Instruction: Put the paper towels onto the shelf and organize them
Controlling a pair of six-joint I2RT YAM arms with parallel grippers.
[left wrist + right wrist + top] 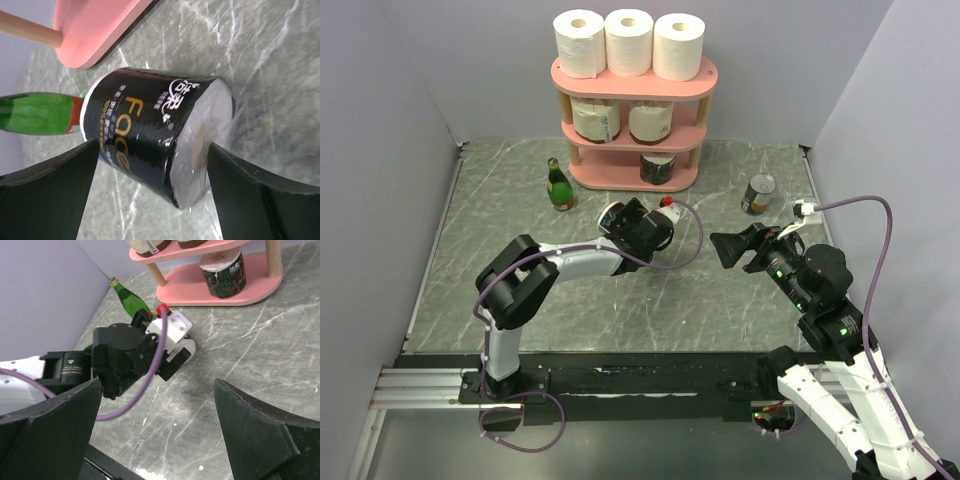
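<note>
6 paper towels (629,42) already sit on the shelf (620,86). the 7th, a dark-banded roll (150,135), lies on the counter (700,300) between your left jaws, which are spread, not clamping. your right jaws gape empty.

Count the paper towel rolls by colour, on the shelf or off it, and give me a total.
White rolls: 3
Cream rolls: 2
Dark-banded rolls: 2
Total: 7
</note>
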